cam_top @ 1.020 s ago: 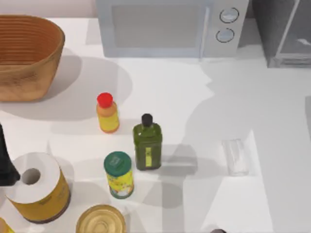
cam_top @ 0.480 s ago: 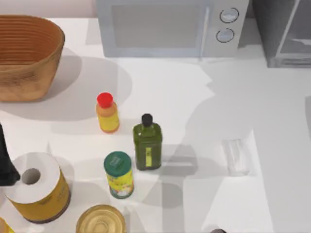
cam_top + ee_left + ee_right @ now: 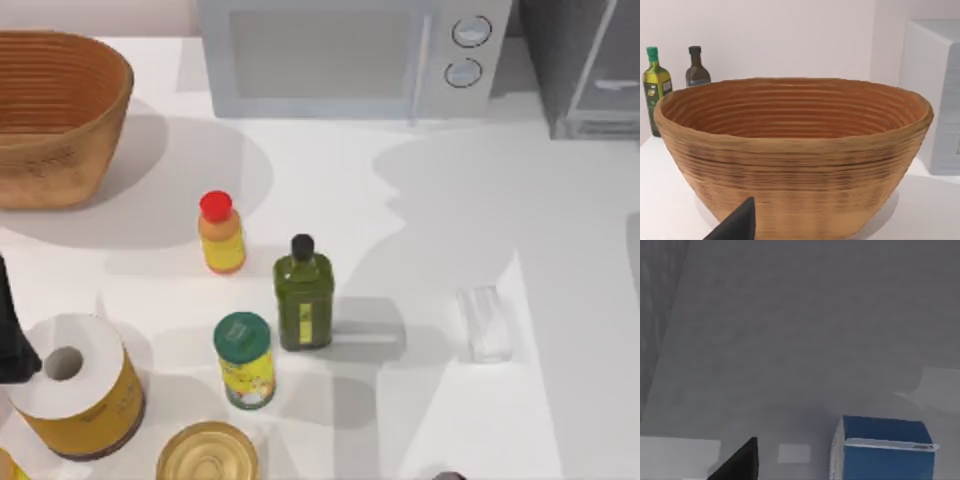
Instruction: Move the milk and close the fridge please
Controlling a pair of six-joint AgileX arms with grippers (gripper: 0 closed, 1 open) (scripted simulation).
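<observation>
Shadows have spread across the tabletop's far right since earlier; your right gripper's grip can't be judged; the milk [image 3: 885,447] stands on the grey, shaded tabletop; approach level, centring both fingers on its sides.

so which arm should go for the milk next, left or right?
Probably the right. Its wrist view has the milk close ahead on a grey surface, with a dark fingertip in frame. The left arm sits at the table's left edge, and its wrist camera faces the wicker basket, far from the fridge.
</observation>
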